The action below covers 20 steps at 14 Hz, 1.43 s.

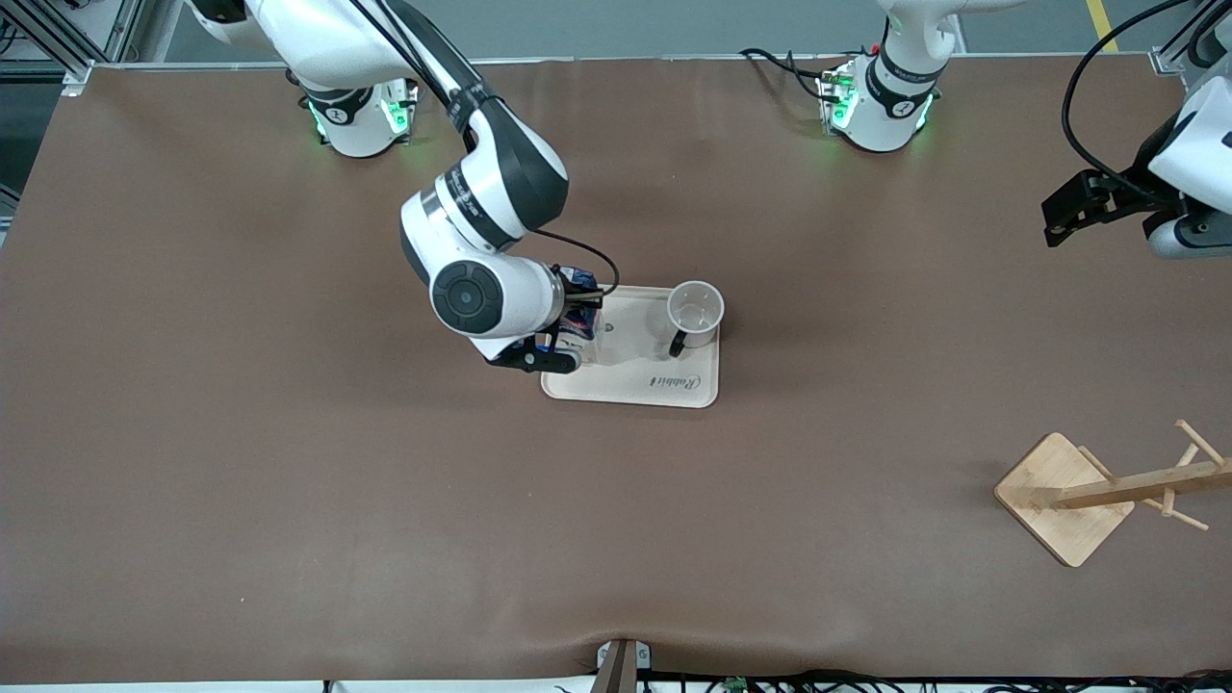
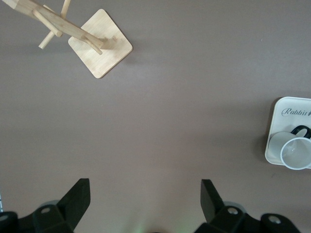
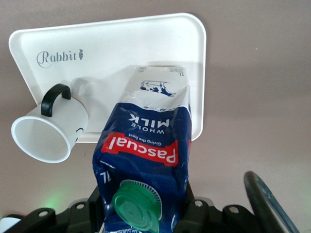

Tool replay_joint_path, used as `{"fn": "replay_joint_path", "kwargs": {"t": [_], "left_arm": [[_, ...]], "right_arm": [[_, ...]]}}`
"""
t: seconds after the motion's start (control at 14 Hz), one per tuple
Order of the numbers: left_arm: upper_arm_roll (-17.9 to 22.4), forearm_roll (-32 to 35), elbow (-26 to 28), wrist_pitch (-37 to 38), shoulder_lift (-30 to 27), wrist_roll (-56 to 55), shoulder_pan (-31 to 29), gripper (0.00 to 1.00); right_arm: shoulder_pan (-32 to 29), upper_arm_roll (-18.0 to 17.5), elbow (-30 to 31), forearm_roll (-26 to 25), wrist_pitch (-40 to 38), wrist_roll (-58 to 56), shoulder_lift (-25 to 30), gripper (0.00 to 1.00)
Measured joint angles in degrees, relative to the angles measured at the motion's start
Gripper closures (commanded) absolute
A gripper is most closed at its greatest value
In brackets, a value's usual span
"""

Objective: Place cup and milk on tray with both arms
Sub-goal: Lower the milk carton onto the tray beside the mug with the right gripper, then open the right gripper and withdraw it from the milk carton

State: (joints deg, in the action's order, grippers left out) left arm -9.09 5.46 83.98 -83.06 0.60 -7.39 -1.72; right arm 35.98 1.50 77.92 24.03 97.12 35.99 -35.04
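The cream tray (image 1: pixel 635 387) with "Rabbit" lettering lies mid-table. The white cup (image 1: pixel 695 310) stands upright on the tray's corner toward the left arm's end, with its black handle toward the front camera. My right gripper (image 1: pixel 576 322) is shut on the blue and white milk carton (image 1: pixel 580 310) near its green cap (image 3: pixel 136 206). It holds the carton upright over the tray's end toward the right arm, base down at the tray. The right wrist view shows the carton (image 3: pixel 146 145), cup (image 3: pixel 51 131) and tray (image 3: pixel 121 43). My left gripper (image 1: pixel 1056 229) is open and empty, raised over the left arm's end of the table.
A wooden rack on a square base (image 1: pixel 1064 496) stands near the left arm's end, nearer the front camera; it shows in the left wrist view (image 2: pixel 99 48), as do the cup (image 2: pixel 296 150) and tray (image 2: pixel 291 109). Brown tabletop surrounds the tray.
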Motion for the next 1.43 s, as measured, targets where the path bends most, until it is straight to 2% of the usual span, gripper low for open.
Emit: {"fn": "replay_joint_path", "kwargs": {"t": [0.14,0.21,0.29,0.36,0.86,1.14,1.43], "left_arm": [[1.14,-0.06,1.49,-0.76,-1.27,0.04,1.49,0.00],[1.49,-0.17,2.74,-1.85,-2.13,0.04,1.87,0.00],[1.67,-0.67,4.15,-3.03,-3.01,0.04,1.88,0.00],[1.90,-1.20,5.32,-3.84,-3.75,0.04,1.87,0.00],[2.24,-2.65,6.75,-4.63,-4.67,-0.30,1.78,0.00],[2.41,-2.75,6.83,-4.67,-4.68,-0.32,1.65,0.00],[2.44,-2.84,6.83,-4.68,-4.75,-0.32,1.65,0.00]], "right_arm": [[0.50,0.00,-0.36,0.08,-0.14,-0.10,-1.01,1.00],[0.68,-0.01,-0.39,0.09,-0.18,-0.29,-1.32,0.84],[0.81,0.00,-0.40,0.09,-0.18,-0.52,-1.64,0.30],[0.90,0.00,-0.43,0.09,-0.18,-0.65,-1.88,0.00],[0.86,0.53,-2.49,0.09,-1.05,-0.78,-1.91,0.00],[-1.62,1.52,-10.70,0.03,-7.68,-0.78,-1.51,0.00],[-8.36,2.65,-16.61,-0.77,-11.99,-5.70,1.62,0.00]]}}
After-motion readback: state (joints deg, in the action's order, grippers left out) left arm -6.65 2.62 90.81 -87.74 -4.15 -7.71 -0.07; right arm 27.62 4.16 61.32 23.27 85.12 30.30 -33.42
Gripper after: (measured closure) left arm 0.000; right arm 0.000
